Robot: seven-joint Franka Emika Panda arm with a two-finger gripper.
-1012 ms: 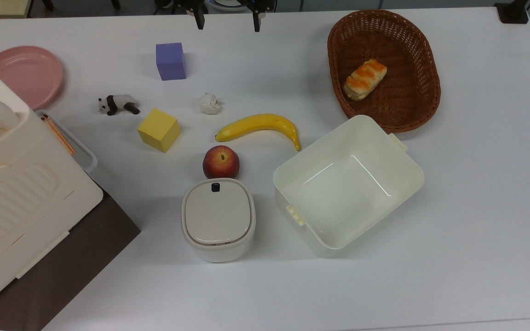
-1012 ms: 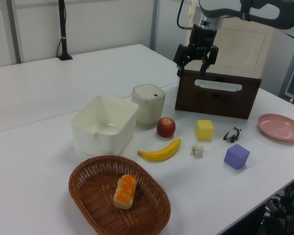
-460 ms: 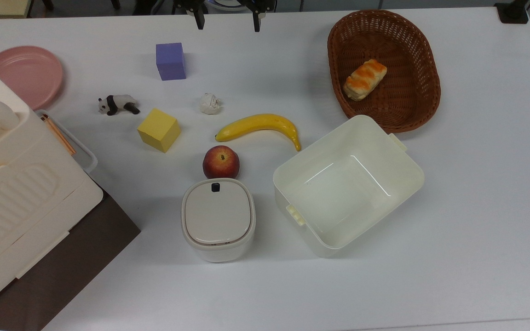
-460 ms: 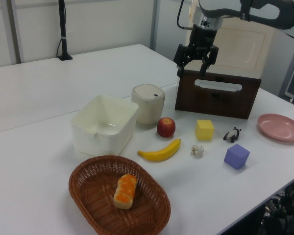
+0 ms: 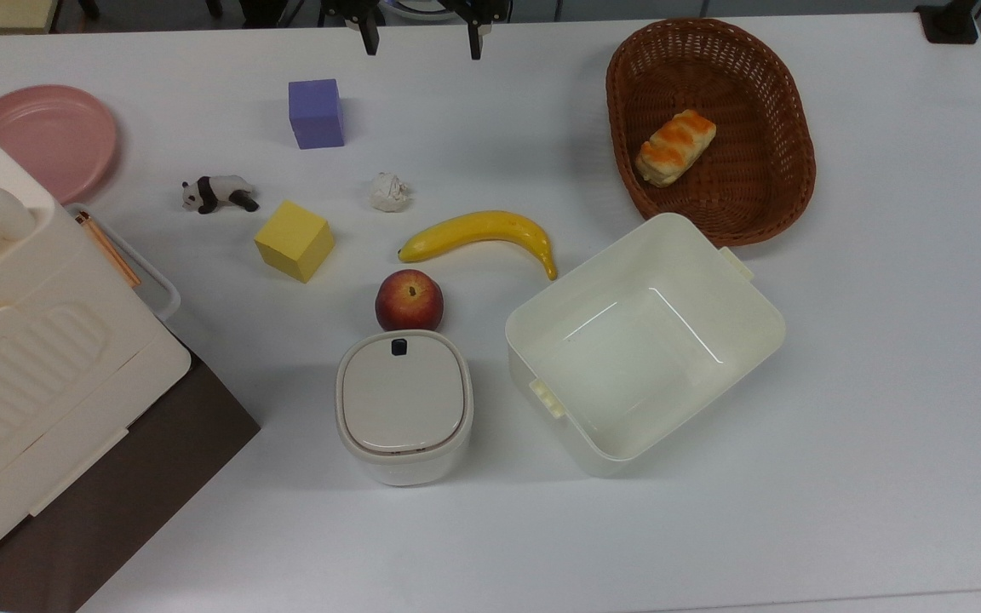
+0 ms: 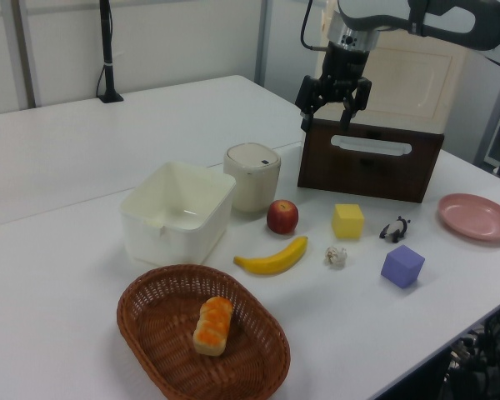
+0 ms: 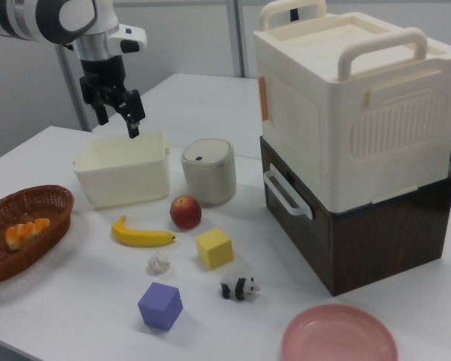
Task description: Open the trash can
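Claw [image 6: 333,115] hangs high above the worktop [image 5: 882,383], fingers spread apart, holding nothing; in the right view it [image 7: 116,120] hangs above the open tub. Trash can [image 5: 404,407] sits on the worktop with lid flat and closed, dark button [image 5: 398,346] on the edge facing the apple [image 5: 409,300], which is just beside it. In the top view, the lidless cream tub [image 5: 644,340] is near on the trash can's right, the ribbed cream box [image 5: 22,358] on a dark brown base well off to its left. Banana [image 5: 480,233] lies beyond the apple, yellow cube [image 5: 294,240] and paper wad [image 5: 389,191] nearby. Purple cube [image 5: 316,113], panda figure [image 5: 218,194], pink plate [image 5: 49,136] further off. Wicker basket [image 5: 763,196] holds a bread piece [image 5: 675,146].
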